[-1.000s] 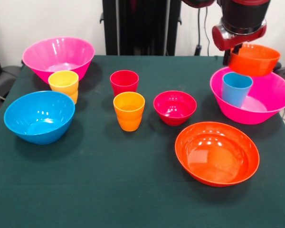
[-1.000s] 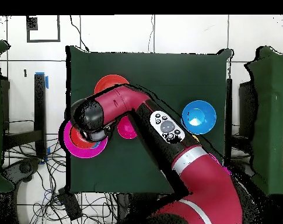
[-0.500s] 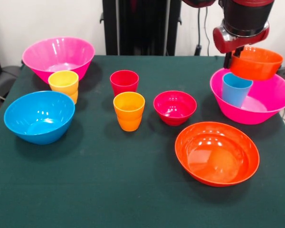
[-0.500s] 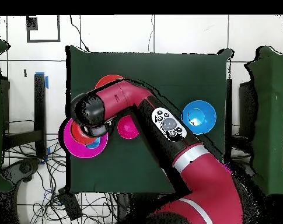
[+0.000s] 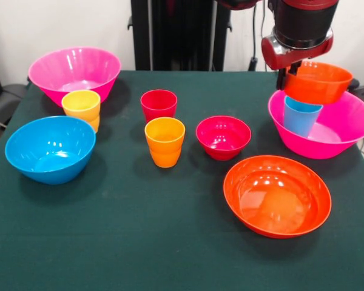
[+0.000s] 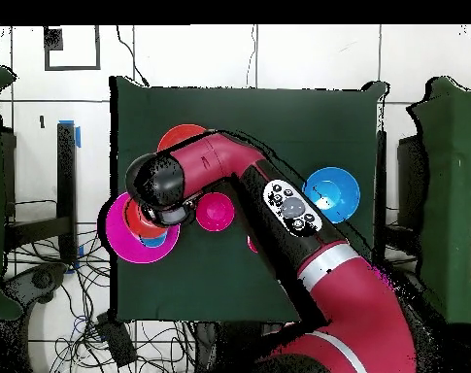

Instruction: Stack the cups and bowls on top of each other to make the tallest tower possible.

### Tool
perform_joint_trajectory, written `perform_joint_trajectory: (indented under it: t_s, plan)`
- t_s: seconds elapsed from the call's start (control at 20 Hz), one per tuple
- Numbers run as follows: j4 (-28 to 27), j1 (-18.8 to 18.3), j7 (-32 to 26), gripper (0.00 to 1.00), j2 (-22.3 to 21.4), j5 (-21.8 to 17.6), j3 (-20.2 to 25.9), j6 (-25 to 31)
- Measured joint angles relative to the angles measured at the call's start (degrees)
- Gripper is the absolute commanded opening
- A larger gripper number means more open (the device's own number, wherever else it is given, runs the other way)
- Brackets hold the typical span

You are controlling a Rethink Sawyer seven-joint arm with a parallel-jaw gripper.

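My gripper (image 5: 289, 75) is shut on the rim of the small orange bowl (image 5: 316, 82) and holds it in the air, tilted a little. The bowl hangs just above the blue cup (image 5: 301, 116), which stands upright inside the right pink bowl (image 5: 343, 134). On the table stand the red cup (image 5: 158, 104), orange cup (image 5: 164, 141) and yellow cup (image 5: 82, 108). Around them sit the crimson bowl (image 5: 223, 137), wide orange bowl (image 5: 277, 195), blue bowl (image 5: 50, 149) and second pink bowl (image 5: 74, 72). From overhead, the gripper's dark end is visible at the end of the arm (image 6: 229, 175); beneath it show the held bowl (image 6: 136, 218) and the pink bowl (image 6: 122, 243).
The dark green table (image 5: 139, 242) ends close to the right pink bowl at the right edge. A black post (image 5: 176, 33) stands behind the table. In the overhead view, cables (image 6: 84, 301) lie on the floor beside the table.
The gripper has carried the small orange bowl slightly to the left in the front view, so it now hangs over the blue cup. Nothing else moved.
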Motion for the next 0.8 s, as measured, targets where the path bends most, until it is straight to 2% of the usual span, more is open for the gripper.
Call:
perform_joint_trajectory:
  t_s: [0.3, 0.35, 0.8]
  plan:
    - [0.0, 0.0, -1.0, 0.00, 0.0, -0.3, 0.0, 0.0]
    - [0.0, 0.0, -1.0, 1.00, 0.0, -0.4, 0.0, 0.0]
    - [0.1, -0.2, -1.0, 1.00, 0.0, -0.6, 0.0, 0.0]
